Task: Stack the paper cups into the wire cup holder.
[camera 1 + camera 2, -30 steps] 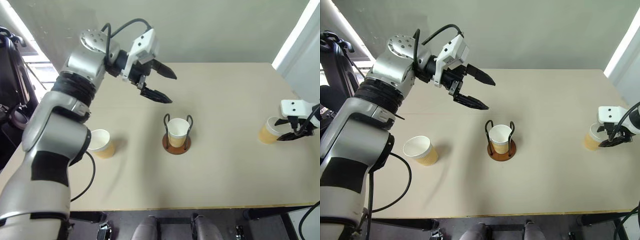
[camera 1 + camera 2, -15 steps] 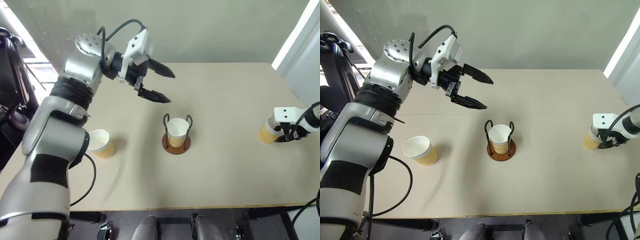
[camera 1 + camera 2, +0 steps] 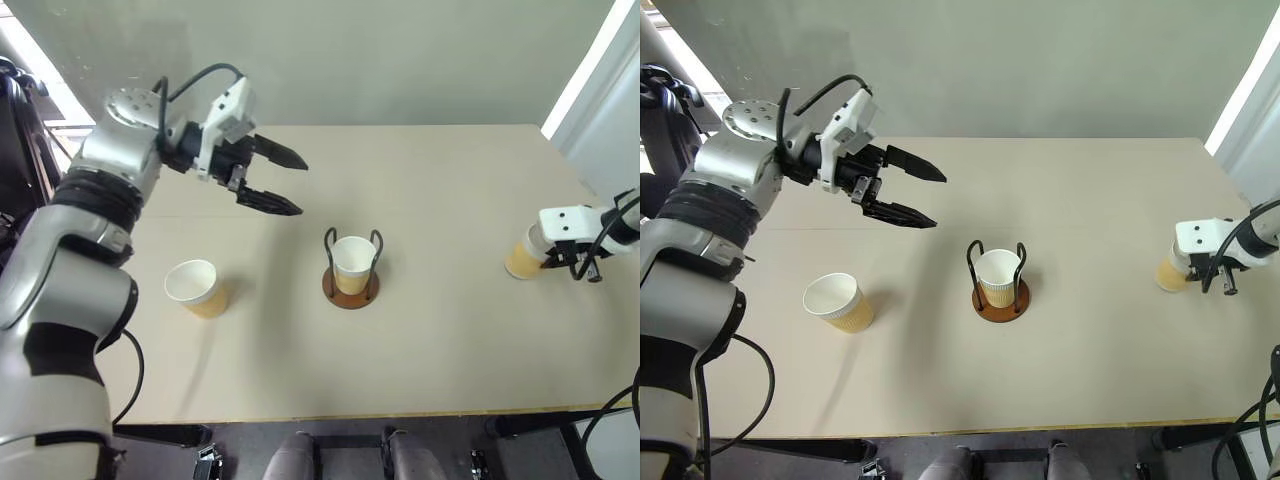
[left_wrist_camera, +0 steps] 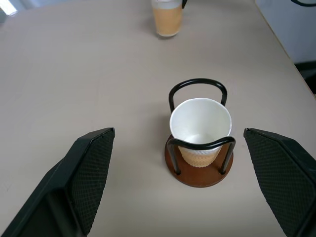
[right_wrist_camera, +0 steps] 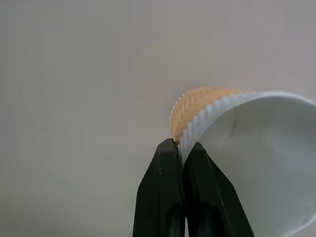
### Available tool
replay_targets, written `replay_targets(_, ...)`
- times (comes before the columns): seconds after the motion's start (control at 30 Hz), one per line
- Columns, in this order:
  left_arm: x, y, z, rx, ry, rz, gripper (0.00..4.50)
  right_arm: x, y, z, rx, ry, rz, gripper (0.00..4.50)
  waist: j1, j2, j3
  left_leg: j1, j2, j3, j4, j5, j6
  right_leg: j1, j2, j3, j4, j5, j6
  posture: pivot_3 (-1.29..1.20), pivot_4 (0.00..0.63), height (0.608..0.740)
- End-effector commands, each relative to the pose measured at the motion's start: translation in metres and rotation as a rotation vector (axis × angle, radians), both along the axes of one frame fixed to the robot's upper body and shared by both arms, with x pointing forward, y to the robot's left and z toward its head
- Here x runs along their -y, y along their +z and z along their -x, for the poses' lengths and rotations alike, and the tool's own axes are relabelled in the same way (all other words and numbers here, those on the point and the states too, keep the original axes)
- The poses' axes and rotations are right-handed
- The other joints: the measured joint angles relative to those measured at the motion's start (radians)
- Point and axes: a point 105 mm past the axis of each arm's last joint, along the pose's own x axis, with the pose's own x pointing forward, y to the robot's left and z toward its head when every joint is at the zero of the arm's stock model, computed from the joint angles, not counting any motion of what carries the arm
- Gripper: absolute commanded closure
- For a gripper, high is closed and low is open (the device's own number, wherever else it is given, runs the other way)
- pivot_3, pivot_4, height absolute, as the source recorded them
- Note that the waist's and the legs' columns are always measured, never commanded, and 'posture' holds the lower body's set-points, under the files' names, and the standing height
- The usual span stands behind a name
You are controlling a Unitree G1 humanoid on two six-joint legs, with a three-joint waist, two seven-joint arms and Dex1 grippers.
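Tan paper marks the first of the paper cups, the left cup [image 3: 197, 288], which stands upright and mouth up toward the desk's left edge, about midway between the near and far edges. It is untouched, with bare desk [image 3: 440, 370] all around it, so it looks easy to reach from above or from the side. Above and beyond it, toward the far left corner, the left gripper [image 3: 276, 180] hangs in the air with its fingers spread wide and nothing between them, pointing across toward the middle; it seems to be keeping clear of the centre rather than working.

At the middle of the desk stands the wire cup holder [image 3: 350, 289], its round reddish-brown base flat on the surface and its two black wire loops upright. One cup [image 4: 200, 129] already sits inside it, mouth up, held between the loops, so a second cup can be dropped straight into it. Room is open on every side of the holder.

Near the right edge, the right cup [image 3: 523, 258] is pinched by the right gripper [image 5: 181, 158]: its fingers are closed on the cup's rim, one inside the wall and one outside. That rim grip probably leaves the cup's base free to slide into the nested one. The path from there to the holder is bare desk, with nothing in between.
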Motion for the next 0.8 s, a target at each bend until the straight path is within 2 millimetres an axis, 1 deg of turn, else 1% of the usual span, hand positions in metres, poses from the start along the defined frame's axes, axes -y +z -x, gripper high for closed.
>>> replay_targets(0.03, -0.015, -0.003, 0.002, -0.035, 0.025, 0.004, 0.00, -0.016, 0.042, 0.004, 0.119, 0.123, 0.053, 4.47, 0.000, 0.000, 0.000, 0.000, 0.000, 0.000, -0.001, 0.000, 0.000, 0.000, 0.000, 0.000, 0.000, 0.000, -0.001, 0.00, 0.150, 0.740)
replay_targets(0.07, -0.017, -0.006, 0.002, -0.038, 0.032, -0.004, 0.00, -0.021, 0.047, 0.005, 0.134, 0.151, 0.074, 4.47, 0.000, 0.000, 0.000, 0.000, 0.000, 0.000, -0.001, 0.000, 0.000, 0.000, 0.000, 0.000, 0.000, -0.001, -0.001, 0.00, 0.150, 0.740)
replay_targets(0.1, -0.019, -0.010, 0.001, -0.040, 0.038, -0.011, 0.00, -0.030, 0.053, 0.005, 0.154, 0.182, 0.074, 4.47, 0.000, 0.000, 0.000, 0.001, 0.000, 0.000, -0.001, 0.000, 0.000, 0.000, 0.000, 0.000, 0.000, -0.001, -0.001, 0.00, 0.150, 0.740)
replay_targets(0.2, -0.024, -0.019, 0.000, -0.057, 0.051, -0.023, 0.00, -0.062, 0.065, 0.009, 0.199, 0.272, 0.044, 4.47, -0.001, 0.000, 0.000, 0.001, 0.000, 0.000, -0.002, 0.000, -0.001, 0.000, 0.000, 0.000, 0.000, -0.002, -0.002, 0.00, 0.150, 0.740)
replay_targets(0.23, -0.024, -0.025, 0.000, -0.063, 0.045, -0.035, 0.00, -0.078, 0.071, 0.011, 0.217, 0.312, 0.027, 4.47, -0.001, 0.000, 0.000, 0.001, 0.000, 0.000, -0.002, 0.000, -0.001, 0.000, 0.001, 0.000, 0.000, -0.002, -0.003, 0.00, 0.150, 0.740)
replay_targets(0.27, -0.025, -0.028, 0.001, -0.066, 0.040, -0.043, 0.00, -0.088, 0.075, 0.013, 0.226, 0.337, 0.015, 4.47, -0.001, 0.000, 0.000, 0.001, 0.000, 0.000, -0.003, 0.000, -0.001, 0.000, 0.001, 0.000, 0.000, -0.002, -0.003, 0.00, 0.150, 0.740)
replay_targets(0.33, -0.023, -0.033, 0.002, -0.073, 0.030, -0.050, 0.00, -0.102, 0.079, 0.016, 0.236, 0.373, 0.001, 4.47, -0.001, 0.000, 0.000, 0.001, 0.000, 0.000, -0.003, 0.000, -0.002, -0.001, 0.001, -0.001, 0.000, -0.003, -0.003, 0.00, 0.150, 0.740)
replay_targets(0.47, -0.020, -0.043, 0.001, -0.085, 0.012, -0.058, 0.00, -0.142, 0.094, 0.020, 0.265, 0.459, -0.030, 4.47, -0.001, 0.000, 0.000, 0.001, 0.000, -0.001, -0.004, 0.001, -0.003, -0.001, 0.001, 0.000, 0.001, -0.003, -0.004, 0.00, 0.150, 0.740)
replay_targets(0.63, -0.020, -0.049, -0.001, -0.087, 0.018, -0.044, 0.00, -0.173, 0.106, 0.023, 0.291, 0.527, -0.044, 4.47, 0.000, 0.000, 0.000, 0.000, 0.000, -0.003, -0.004, 0.002, -0.004, -0.002, 0.002, -0.001, 0.002, -0.004, -0.005, 0.00, 0.150, 0.740)
replay_targets(0.7, -0.020, -0.050, -0.002, -0.086, 0.021, -0.043, 0.00, -0.181, 0.109, 0.024, 0.296, 0.545, -0.051, 4.47, 0.000, 0.000, 0.000, 0.000, 0.000, -0.003, -0.005, 0.002, -0.004, -0.003, 0.002, -0.002, 0.002, -0.005, -0.007, 0.00, 0.150, 0.740)
replay_targets(0.77, -0.020, -0.052, -0.004, -0.087, 0.029, -0.042, 0.00, -0.197, 0.115, 0.026, 0.312, 0.578, -0.068, 4.47, -0.001, 0.000, 0.000, -0.001, 0.001, -0.003, -0.005, 0.002, -0.005, -0.003, 0.001, -0.002, 0.003, -0.005, -0.007, 0.00, 0.150, 0.740)
replay_targets(0.8, -0.020, -0.053, -0.005, -0.087, 0.032, -0.042, 0.00, -0.202, 0.117, 0.026, 0.317, 0.587, -0.073, 4.47, -0.001, 0.000, 0.000, -0.001, 0.000, -0.002, -0.006, 0.002, -0.005, -0.004, 0.002, -0.002, 0.003, -0.005, -0.007, 0.00, 0.150, 0.740)
